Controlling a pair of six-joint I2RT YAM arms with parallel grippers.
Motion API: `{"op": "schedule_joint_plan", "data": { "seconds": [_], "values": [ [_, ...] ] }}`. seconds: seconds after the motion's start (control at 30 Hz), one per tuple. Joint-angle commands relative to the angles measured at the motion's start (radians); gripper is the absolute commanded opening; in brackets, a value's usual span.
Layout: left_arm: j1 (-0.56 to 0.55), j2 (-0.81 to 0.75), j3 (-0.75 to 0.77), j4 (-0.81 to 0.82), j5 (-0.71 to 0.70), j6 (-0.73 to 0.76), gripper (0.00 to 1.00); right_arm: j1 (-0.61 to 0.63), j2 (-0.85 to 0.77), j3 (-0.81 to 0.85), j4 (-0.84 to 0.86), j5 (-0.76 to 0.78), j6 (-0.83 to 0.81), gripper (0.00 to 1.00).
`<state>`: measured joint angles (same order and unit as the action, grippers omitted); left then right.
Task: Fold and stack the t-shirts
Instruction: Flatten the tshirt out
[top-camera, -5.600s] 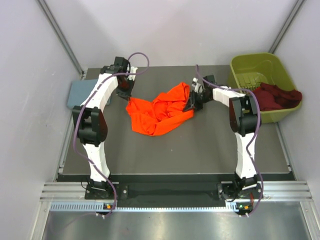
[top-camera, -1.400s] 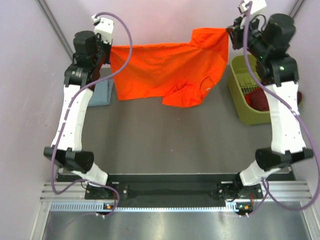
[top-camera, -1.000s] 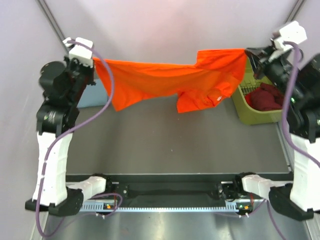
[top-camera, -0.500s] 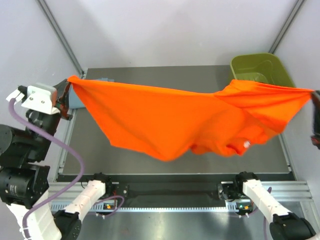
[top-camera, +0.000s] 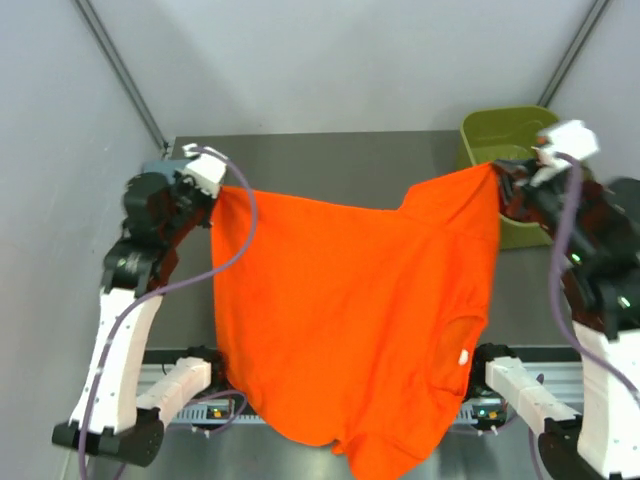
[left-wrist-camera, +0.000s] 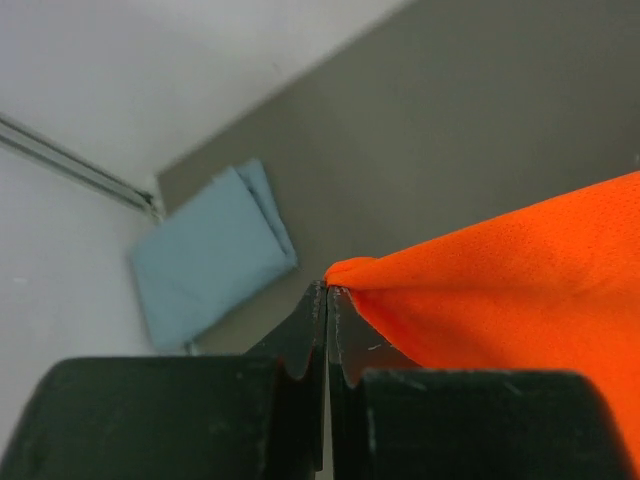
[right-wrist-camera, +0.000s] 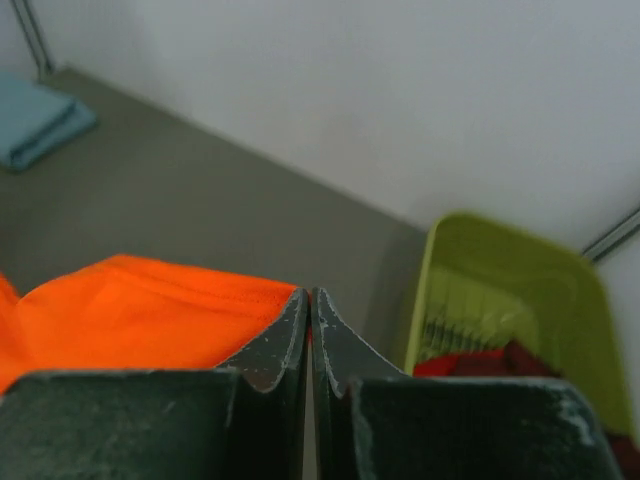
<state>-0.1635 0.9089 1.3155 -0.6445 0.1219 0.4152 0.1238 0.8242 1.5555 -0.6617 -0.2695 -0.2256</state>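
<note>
An orange t-shirt (top-camera: 350, 320) hangs spread between my two grippers, high above the table, its lower part draping over the near edge. My left gripper (top-camera: 218, 188) is shut on its left upper corner (left-wrist-camera: 345, 272). My right gripper (top-camera: 497, 172) is shut on its right upper corner (right-wrist-camera: 280, 297). A folded light-blue t-shirt (left-wrist-camera: 210, 262) lies at the table's far left corner. A dark red t-shirt (right-wrist-camera: 490, 362) lies in the green basket (right-wrist-camera: 520, 290).
The green basket (top-camera: 510, 130) stands at the table's far right corner. White walls close in the left, back and right sides. The grey table (top-camera: 350, 165) shows behind the hanging shirt.
Both arms lifted the orange shirt off the table, stretched it wide, then brought it in; it now hangs flat between the grippers, nearer the table's middle.
</note>
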Motion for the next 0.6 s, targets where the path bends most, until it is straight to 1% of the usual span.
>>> {"op": "schedule_joint_plan", "data": {
  "seconds": [0.0, 0.07, 0.13, 0.17, 0.23, 0.27, 0.33, 0.37, 0.4, 0.43, 0.47, 0.5, 0.53, 0.57],
  "values": [
    [0.009, 0.059, -0.148, 0.09, 0.048, 0.034, 0.0, -0.01, 0.044, -0.148, 0.082, -0.026, -0.012, 0.0],
    [0.009, 0.108, -0.253, 0.138, 0.062, 0.039, 0.0, -0.009, 0.11, -0.245, 0.12, -0.023, -0.012, 0.0],
    [0.009, 0.157, -0.335, 0.207, 0.076, 0.065, 0.0, -0.01, 0.171, -0.287, 0.158, -0.019, -0.015, 0.0],
    [0.009, 0.215, -0.352, 0.23, 0.081, 0.068, 0.0, -0.01, 0.244, -0.307, 0.172, -0.02, -0.02, 0.0],
    [0.009, 0.28, -0.387, 0.298, 0.084, 0.091, 0.0, -0.01, 0.33, -0.302, 0.201, -0.036, -0.024, 0.0],
    [0.01, 0.35, -0.389, 0.316, 0.085, 0.1, 0.0, -0.009, 0.421, -0.276, 0.211, -0.042, -0.023, 0.0],
    [0.012, 0.427, -0.362, 0.365, 0.078, 0.114, 0.0, -0.01, 0.516, -0.238, 0.24, -0.054, -0.029, 0.0],
    [0.018, 0.505, -0.345, 0.374, 0.076, 0.119, 0.0, -0.01, 0.603, -0.206, 0.258, -0.051, -0.021, 0.0],
    [0.022, 0.546, -0.325, 0.381, 0.07, 0.117, 0.0, -0.01, 0.646, -0.183, 0.272, -0.053, -0.026, 0.0],
    [0.028, 0.589, -0.268, 0.381, 0.068, 0.109, 0.0, -0.01, 0.697, -0.155, 0.28, -0.057, -0.035, 0.0],
    [0.041, 0.669, -0.234, 0.376, 0.071, 0.099, 0.0, -0.01, 0.795, -0.085, 0.281, -0.062, -0.044, 0.0],
    [0.048, 0.711, -0.199, 0.372, 0.073, 0.08, 0.0, -0.012, 0.849, -0.043, 0.28, -0.063, -0.044, 0.0],
    [0.053, 0.752, -0.126, 0.365, 0.071, 0.074, 0.0, -0.012, 0.901, 0.003, 0.272, -0.063, -0.044, 0.0],
    [0.061, 0.833, -0.086, 0.346, 0.065, 0.068, 0.0, -0.015, 1.003, 0.096, 0.267, -0.063, -0.046, 0.0]
  ]
}}
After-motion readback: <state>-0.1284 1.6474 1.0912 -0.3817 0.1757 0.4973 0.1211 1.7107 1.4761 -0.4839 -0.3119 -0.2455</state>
